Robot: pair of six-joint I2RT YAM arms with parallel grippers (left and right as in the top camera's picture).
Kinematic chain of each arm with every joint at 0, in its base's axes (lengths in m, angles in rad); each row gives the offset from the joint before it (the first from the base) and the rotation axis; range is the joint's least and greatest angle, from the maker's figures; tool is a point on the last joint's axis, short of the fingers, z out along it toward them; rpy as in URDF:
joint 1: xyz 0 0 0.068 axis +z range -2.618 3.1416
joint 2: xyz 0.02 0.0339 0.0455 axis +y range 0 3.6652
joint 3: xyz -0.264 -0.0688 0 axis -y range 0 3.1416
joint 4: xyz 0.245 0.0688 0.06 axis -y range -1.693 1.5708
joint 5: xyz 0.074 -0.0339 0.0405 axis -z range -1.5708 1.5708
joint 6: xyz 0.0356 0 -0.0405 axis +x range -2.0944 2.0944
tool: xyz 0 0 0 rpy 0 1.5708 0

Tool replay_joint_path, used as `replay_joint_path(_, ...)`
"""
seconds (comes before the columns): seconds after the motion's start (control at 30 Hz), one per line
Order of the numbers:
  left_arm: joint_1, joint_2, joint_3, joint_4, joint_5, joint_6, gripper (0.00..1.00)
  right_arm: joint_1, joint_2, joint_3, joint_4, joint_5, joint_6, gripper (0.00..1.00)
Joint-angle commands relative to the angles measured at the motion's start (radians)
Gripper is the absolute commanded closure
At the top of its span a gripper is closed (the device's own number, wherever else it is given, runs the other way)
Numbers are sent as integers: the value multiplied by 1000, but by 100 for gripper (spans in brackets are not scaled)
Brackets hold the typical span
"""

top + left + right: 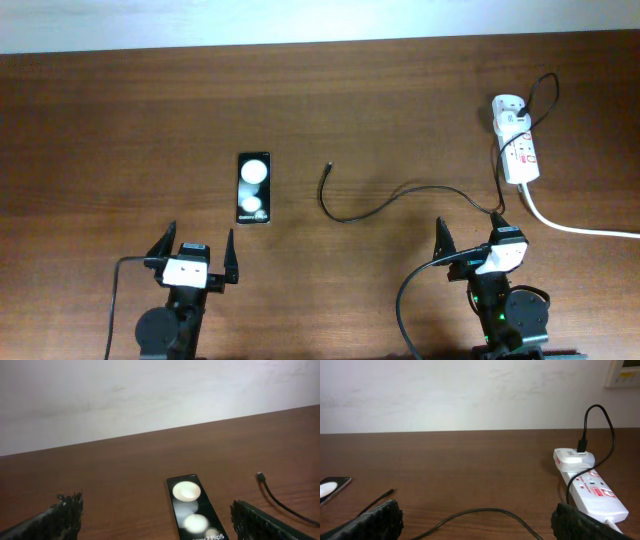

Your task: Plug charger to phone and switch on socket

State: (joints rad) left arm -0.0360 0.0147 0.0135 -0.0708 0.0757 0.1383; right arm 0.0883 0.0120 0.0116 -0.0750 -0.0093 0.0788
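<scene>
Phone (254, 188) lay flat on the brown table (120, 110), glossy face up. Its long axis ran straight away from me toward the far edge, with the white-lettered end nearest me. It sat just ahead of my left gripper (201, 232) and a little to that gripper's right, not touching it. My left gripper was spread wide and held nothing. My right gripper (470, 222) was spread just as wide and was likewise empty.

The charger (420, 187) lay loose on the table between phone and socket (522, 152). Its connector tip (327, 168) was to the right of the phone and apart from it, pointing toward the far edge. From the tip the cable ran back toward me, curved right and passed just ahead of my right gripper. It then climbed to the white plug adapter (508, 108), where its other end was plugged in.

The socket sat at the far right, ahead of my right gripper. Its long axis ran near to far with a slight tilt, and the adapter was at the far end. A thick white cord (575, 229) left its near end and ran off to the right. I could not tell how its switch stood.
</scene>
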Motion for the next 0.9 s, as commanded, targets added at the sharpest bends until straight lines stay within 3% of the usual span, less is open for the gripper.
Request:
replay_joint_path(0.0,6,-9,-5,8,7,6,1,-5,-9,-6,-4,-9,4,1)
replay_joint_path(0.37,6,21,34,-2,8,6,1,-5,-9,-6,-4,-9,4,1)
replay_joint_path(0.67,6,256,232,-12,55,6,1,-5,-9,-6,-4,-9,4,1)
replay_joint_path(0.87,6,491,494,-170,64,6,1,-5,-9,-6,-4,-9,4,1)
